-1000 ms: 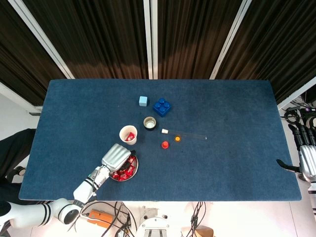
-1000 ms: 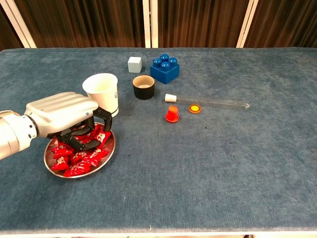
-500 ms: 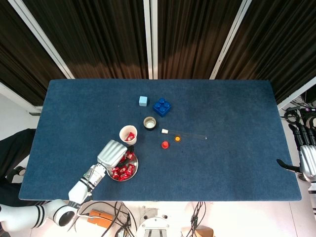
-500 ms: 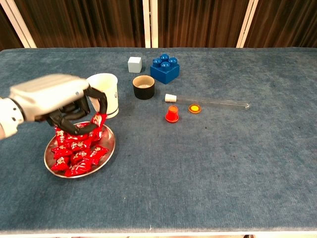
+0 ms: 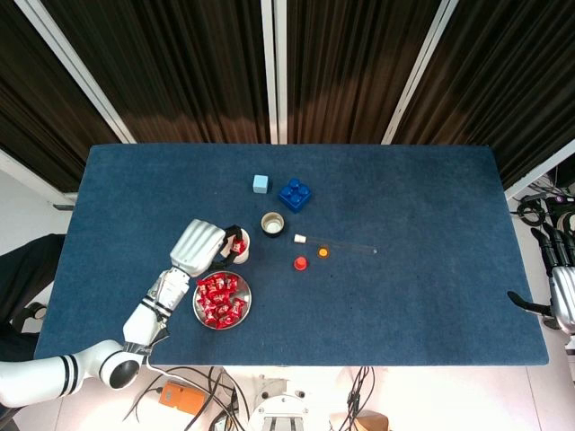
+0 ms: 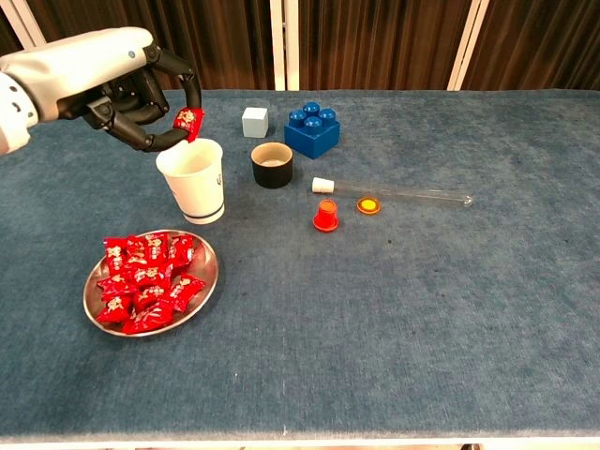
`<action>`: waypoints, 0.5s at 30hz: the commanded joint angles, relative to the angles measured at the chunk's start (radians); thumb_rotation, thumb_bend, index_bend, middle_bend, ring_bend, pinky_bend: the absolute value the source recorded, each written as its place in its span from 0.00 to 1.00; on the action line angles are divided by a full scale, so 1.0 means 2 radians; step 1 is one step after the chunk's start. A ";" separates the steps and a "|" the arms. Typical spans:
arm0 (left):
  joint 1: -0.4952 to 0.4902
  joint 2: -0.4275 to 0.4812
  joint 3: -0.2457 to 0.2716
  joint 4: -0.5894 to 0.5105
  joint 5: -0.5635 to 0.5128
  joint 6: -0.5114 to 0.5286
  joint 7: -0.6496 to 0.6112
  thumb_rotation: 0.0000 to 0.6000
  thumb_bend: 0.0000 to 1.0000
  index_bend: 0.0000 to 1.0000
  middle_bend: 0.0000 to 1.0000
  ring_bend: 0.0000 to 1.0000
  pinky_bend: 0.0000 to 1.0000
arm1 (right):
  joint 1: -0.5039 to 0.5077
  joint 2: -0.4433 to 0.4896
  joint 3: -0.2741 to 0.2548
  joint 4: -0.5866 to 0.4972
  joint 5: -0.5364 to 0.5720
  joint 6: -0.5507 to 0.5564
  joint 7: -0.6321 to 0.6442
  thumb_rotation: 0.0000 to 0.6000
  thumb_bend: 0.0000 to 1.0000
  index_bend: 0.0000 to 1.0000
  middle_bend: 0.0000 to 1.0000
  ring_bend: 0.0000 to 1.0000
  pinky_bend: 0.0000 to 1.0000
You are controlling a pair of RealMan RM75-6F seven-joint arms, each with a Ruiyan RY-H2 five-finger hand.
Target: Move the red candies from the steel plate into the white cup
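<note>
Near table edge: bare blue cloth, wide open room right of the plate. Plate sits front left, heaped with red candies, shiny wrappers, white print. Cup just behind it, apart. Left robot hand has risen off the plate since a second ago; it hangs above the cup rim, pinching one candy. Candy already in the cup. Right robot hand beyond the right edge; cannot tell its state.
</note>
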 commanded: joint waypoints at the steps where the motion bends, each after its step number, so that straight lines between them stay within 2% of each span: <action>1: -0.010 -0.005 -0.009 0.009 -0.025 -0.014 0.007 1.00 0.38 0.55 0.93 0.93 0.83 | -0.001 0.000 0.000 0.002 0.001 0.000 0.002 1.00 0.26 0.00 0.03 0.00 0.08; 10: -0.022 -0.016 -0.009 0.029 -0.068 -0.031 0.024 1.00 0.35 0.51 0.92 0.93 0.83 | 0.000 -0.002 0.000 0.006 0.001 -0.002 0.005 1.00 0.26 0.00 0.03 0.00 0.09; 15: -0.022 -0.011 -0.006 0.026 -0.079 -0.030 0.027 1.00 0.23 0.39 0.92 0.93 0.83 | 0.000 -0.001 0.000 0.005 0.001 -0.004 0.005 1.00 0.26 0.00 0.03 0.00 0.10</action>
